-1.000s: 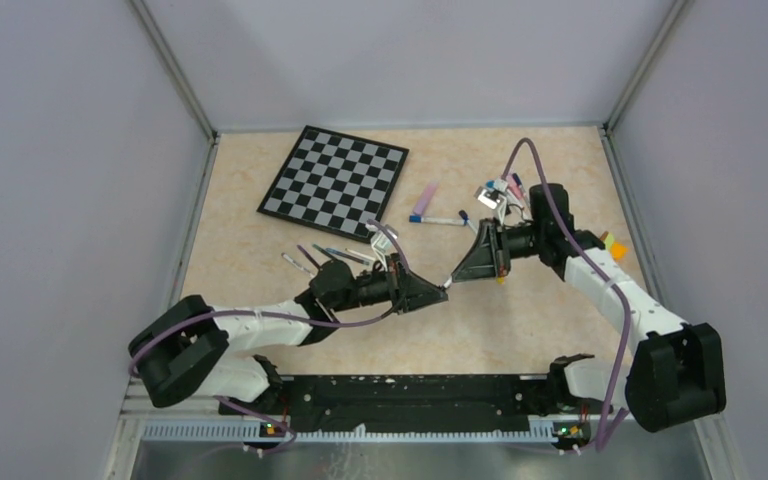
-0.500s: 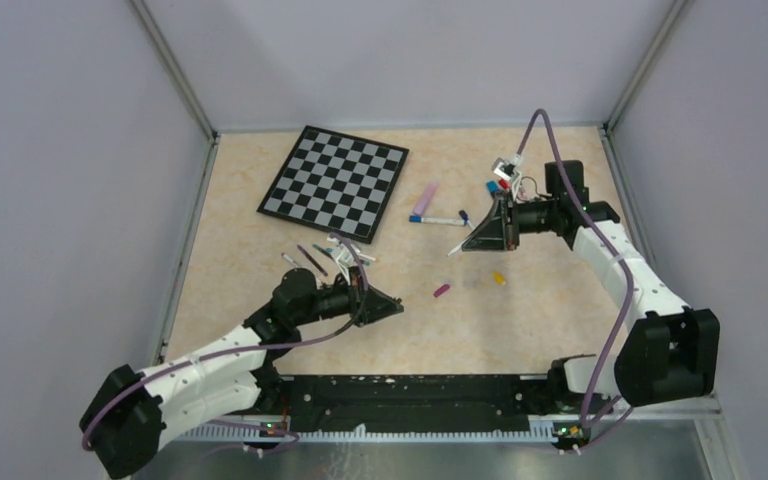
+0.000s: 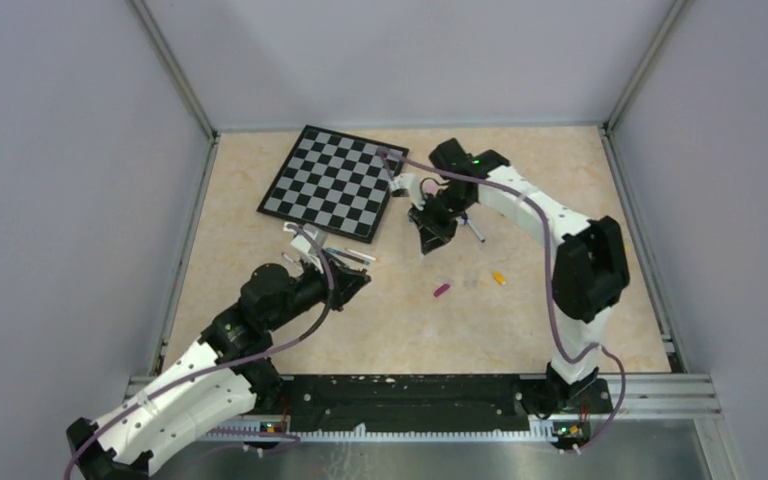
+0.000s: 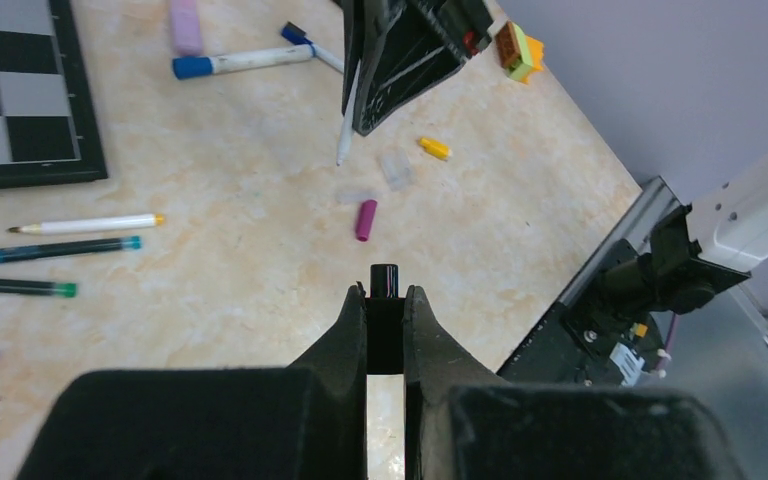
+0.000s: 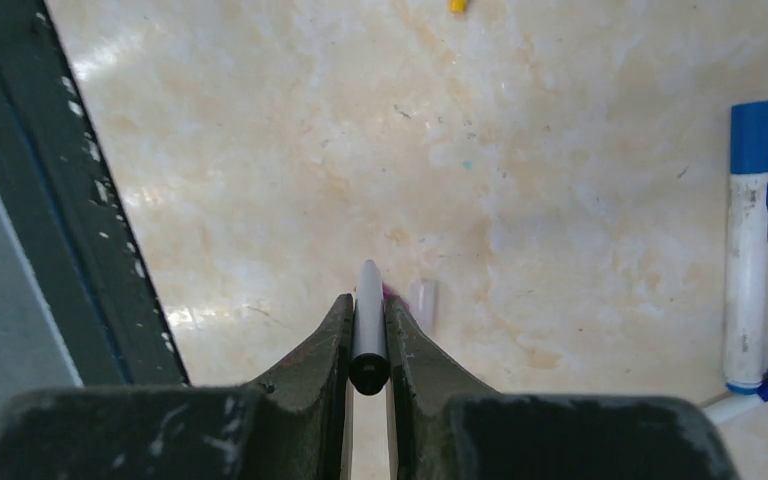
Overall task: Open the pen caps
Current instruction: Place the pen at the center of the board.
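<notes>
The black cap (image 4: 385, 278) is short and stubby. The left claw (image 4: 386, 300) is nearly closed and pinches it, so the cap's end sticks out past the tips. A purple cap (image 4: 365, 220) lies loose just ahead of this claw. The right claw (image 5: 368, 312) is narrow too and clamps a thin grey pen (image 5: 368, 285), which points forward.

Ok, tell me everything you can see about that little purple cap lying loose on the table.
The purple cap is a short, stubby tube of magenta plastic. It lies on its side on the beige marbled tabletop, off any pen. Nothing grips it. A clear cap lies close by one end; whether they touch is unclear.
</notes>
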